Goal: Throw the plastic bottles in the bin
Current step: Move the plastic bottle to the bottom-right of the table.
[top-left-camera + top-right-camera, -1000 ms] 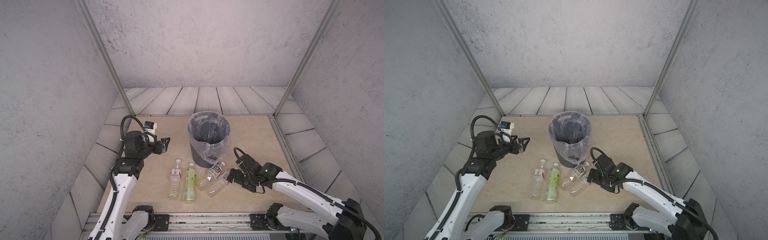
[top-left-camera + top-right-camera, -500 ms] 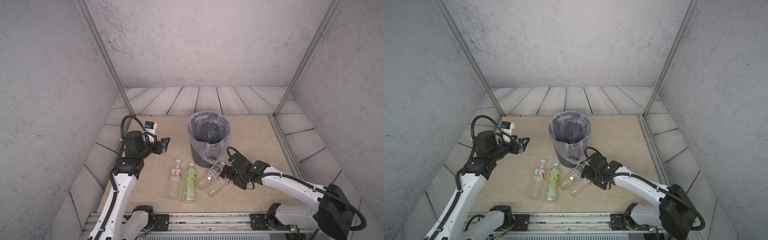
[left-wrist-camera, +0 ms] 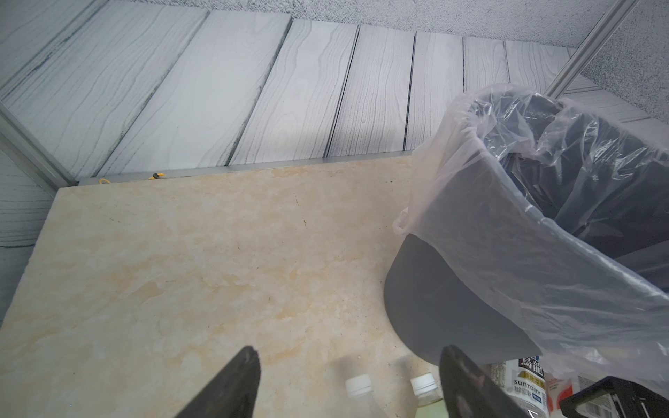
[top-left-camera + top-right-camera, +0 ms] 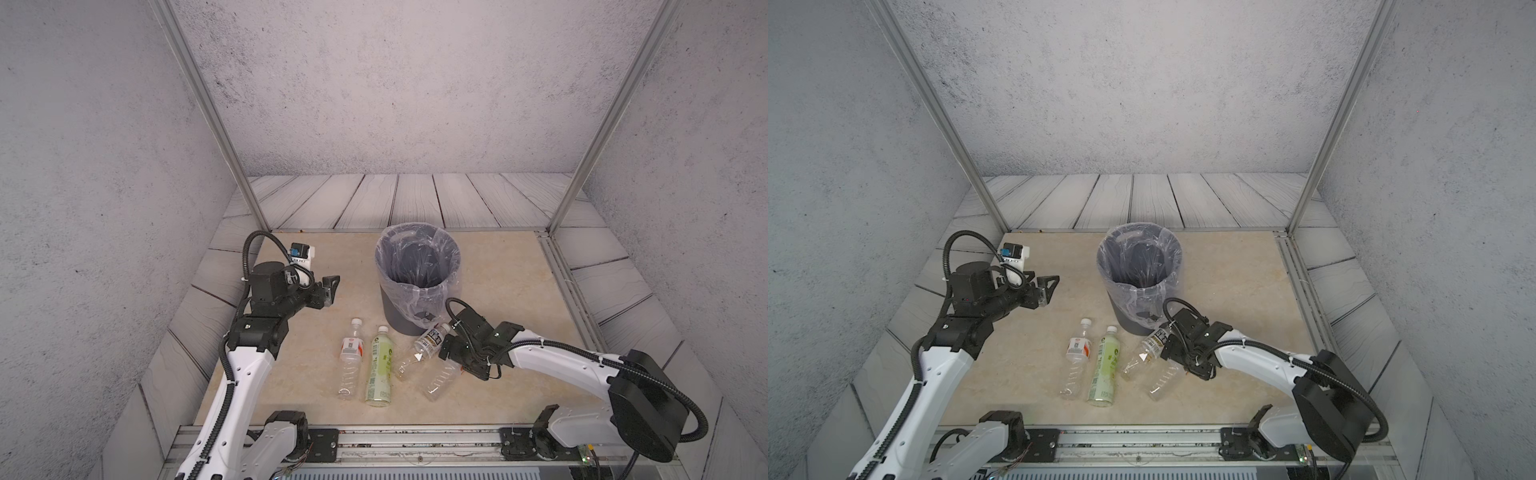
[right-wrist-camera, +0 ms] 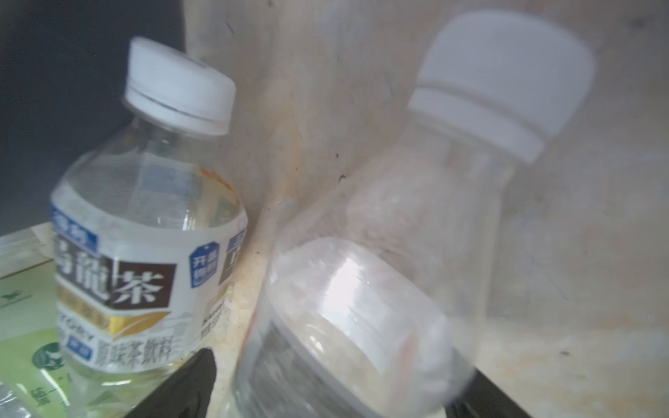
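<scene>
Nothing showed inside the bin (image 4: 392, 316), which stood upright with its liner (image 3: 470, 224) folded over the rim and its mouth open to a drop from above. On the robot's side of the bin, lying flat with caps toward it, were the red-label bottle (image 4: 350, 360), green bottle (image 4: 380, 368), tea bottle (image 4: 420, 351) and fourth bottle (image 4: 442, 380). The tea bottle's cap lay close to the bin's foot.

The right gripper (image 4: 451, 357) was low over the fourth bottle, jaws apart and straddling its body below the cap. In the wrist view a strip of tabletop showed between one finger (image 5: 197, 383) and the plastic, so there was no grip yet. That bottle was probably chosen as the outermost on that arm's side.

The left gripper (image 4: 330, 291) hung raised to the bin's left, jaws apart and empty. It was likely held clear to leave room.

The tabletop (image 4: 498, 270) under the bin was smooth tan stone-look board. Grey planks (image 4: 415, 203) lay beyond it, with rough grey walls (image 4: 395, 104) around.
</scene>
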